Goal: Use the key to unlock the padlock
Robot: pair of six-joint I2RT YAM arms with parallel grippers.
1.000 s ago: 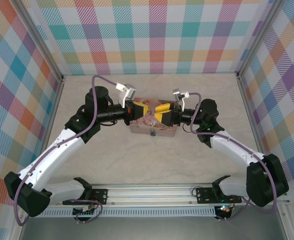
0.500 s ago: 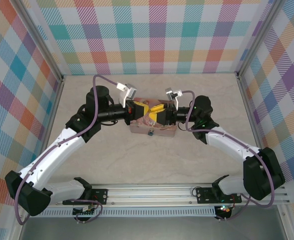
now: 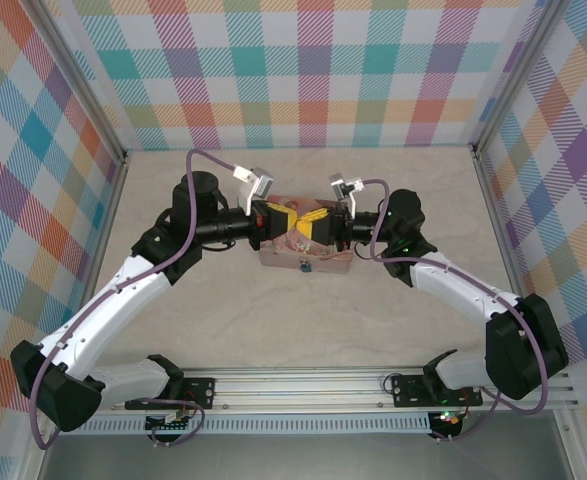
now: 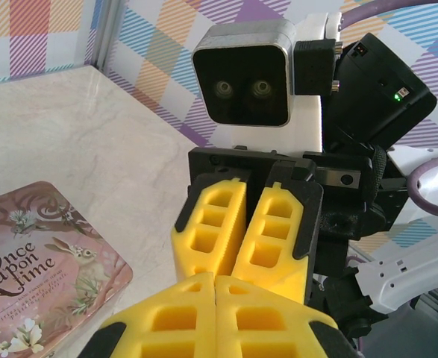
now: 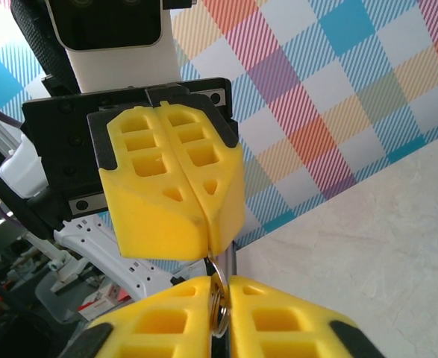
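Yellow fingertips meet nose to nose above the pink tin (image 4: 39, 268): your left gripper (image 5: 206, 237) and right gripper (image 4: 241, 265) point straight at each other, their tips touching or all but touching. The left one has its fingers pressed together with no gap between them; the right one's are nearly closed, with a small gap. In the right wrist view, your right gripper pinches a small silvery metal piece with a ring end, the key (image 5: 219, 294), which stands upright in the seam between its pads. The key's upper end reaches the tip of the left gripper, and you cannot tell whether the left pads pinch it too. The padlock (image 3: 304, 267) is a teal speck on the tin's near side wall, below the two grippers and apart from them; its shackle is too small to make out. The tin lies flat on the table (image 3: 303, 330), in the far half, about midway between the left and right edges and well apart from the near edge.
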